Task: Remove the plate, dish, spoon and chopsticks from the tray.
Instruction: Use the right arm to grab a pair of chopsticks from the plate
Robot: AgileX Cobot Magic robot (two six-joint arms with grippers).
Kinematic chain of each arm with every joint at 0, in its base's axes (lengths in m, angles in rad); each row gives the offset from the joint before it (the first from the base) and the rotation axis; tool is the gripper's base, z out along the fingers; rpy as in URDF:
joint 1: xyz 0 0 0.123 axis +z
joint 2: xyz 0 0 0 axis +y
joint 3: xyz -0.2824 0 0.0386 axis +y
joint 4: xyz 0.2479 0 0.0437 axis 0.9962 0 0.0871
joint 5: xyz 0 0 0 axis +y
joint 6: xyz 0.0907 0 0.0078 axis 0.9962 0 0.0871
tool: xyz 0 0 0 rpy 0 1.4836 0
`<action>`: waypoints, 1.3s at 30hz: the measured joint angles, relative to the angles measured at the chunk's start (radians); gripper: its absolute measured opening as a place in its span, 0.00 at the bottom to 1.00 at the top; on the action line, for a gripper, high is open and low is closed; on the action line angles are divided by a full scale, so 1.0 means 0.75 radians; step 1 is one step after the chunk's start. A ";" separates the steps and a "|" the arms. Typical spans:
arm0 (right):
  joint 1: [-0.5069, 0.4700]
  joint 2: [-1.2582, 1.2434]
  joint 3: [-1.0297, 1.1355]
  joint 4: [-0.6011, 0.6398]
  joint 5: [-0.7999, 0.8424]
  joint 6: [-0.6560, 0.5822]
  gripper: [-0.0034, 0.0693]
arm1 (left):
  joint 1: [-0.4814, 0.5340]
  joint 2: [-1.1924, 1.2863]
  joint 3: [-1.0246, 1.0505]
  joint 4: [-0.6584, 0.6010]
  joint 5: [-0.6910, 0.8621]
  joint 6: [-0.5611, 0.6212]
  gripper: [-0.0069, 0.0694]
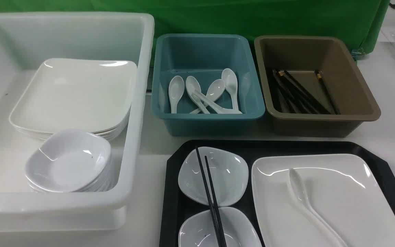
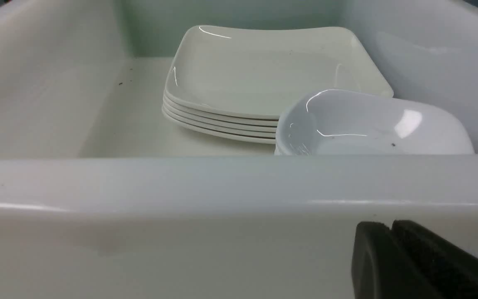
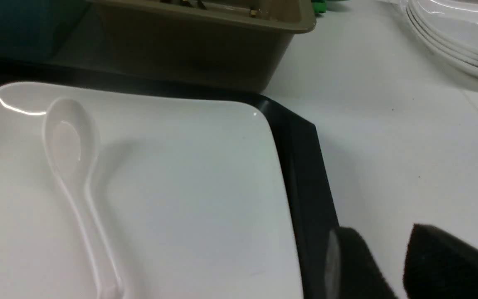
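The spoon [image 1: 298, 188] lies on the plate [image 1: 351, 206], bowl far-left, handle running near-right. The left end effector [image 2: 390, 236] is pressed closed and empty; the right end effector [image 3: 384, 253] is partly parted and empty.

Plate [image 1: 338, 206] glossy white, smooth, sharp highlights; ceramic or melamine, cannot tell. Spoon [image 3: 71, 141] same glossy white finish. Two dishes [image 1: 228, 171] glossy, smooth, slightly bluish white. Chopsticks [image 1: 213, 209] black, smooth, faint sheen. Tray [image 1: 389, 181] black plastic, matt. White tub [image 1: 139, 103] smooth plastic, satin sheen, a few dark specks inside. Teal tub [image 1: 204, 48] and brown tub [image 1: 303, 51] plastic, dull satin. Table [image 1: 389, 103] white, matt, smooth. Backdrop [image 1: 252, 17] green cloth, matt.
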 joint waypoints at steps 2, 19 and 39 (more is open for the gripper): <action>0.000 0.000 0.000 0.000 0.000 0.000 0.38 | 0.000 0.000 0.000 0.000 0.000 0.000 0.11; 0.000 0.000 0.000 0.000 0.001 0.000 0.38 | 0.000 0.000 0.000 -0.234 -0.351 -0.203 0.11; 0.000 0.000 0.000 0.321 -0.433 0.599 0.38 | 0.000 0.032 -0.296 -0.102 -0.821 -1.031 0.11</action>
